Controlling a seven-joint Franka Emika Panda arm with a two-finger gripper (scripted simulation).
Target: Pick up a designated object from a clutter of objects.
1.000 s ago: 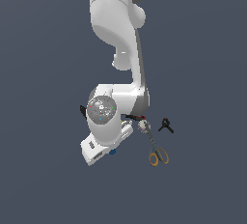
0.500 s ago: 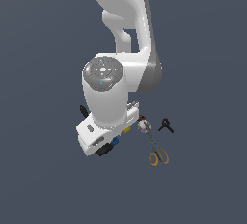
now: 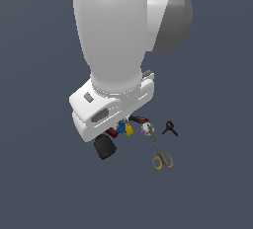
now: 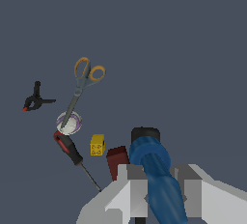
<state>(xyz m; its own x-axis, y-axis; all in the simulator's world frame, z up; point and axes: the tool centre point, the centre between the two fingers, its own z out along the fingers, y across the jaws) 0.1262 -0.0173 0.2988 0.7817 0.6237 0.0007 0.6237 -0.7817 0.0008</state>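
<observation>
Up comes the white robot arm [image 3: 111,40]! It fills far more of the exterior view than half a second ago, while the orange-handled scissors [image 3: 161,155] and the small black clamp [image 3: 170,128] lie just where they were on the dark grey bench [image 3: 207,188].

The risk now is a slip. In the wrist view the bright blue chunky piece [image 4: 155,167] runs lengthwise between the fingers, and if its sides are rounded, as they look, a sudden swing or a weak squeeze could let it slide out and fall back into the clutter. The dark red box [image 4: 117,160] sits just beside the piece, with the small yellow block [image 4: 97,145] a little further off. Whether the red box touches the piece cannot be told, but a low carry could snag it. A black shape [image 4: 145,134] shows at the piece's far end; whether it belongs to the piece or lies beyond it cannot be told.

The pincer [image 4: 160,175] stands narrowed, its white fingers [image 4: 136,189] seemingly pressed against either flank of the blue piece, nothing else between them. In the exterior view the piece peeks out under the hand, right by the yellow block.
</observation>
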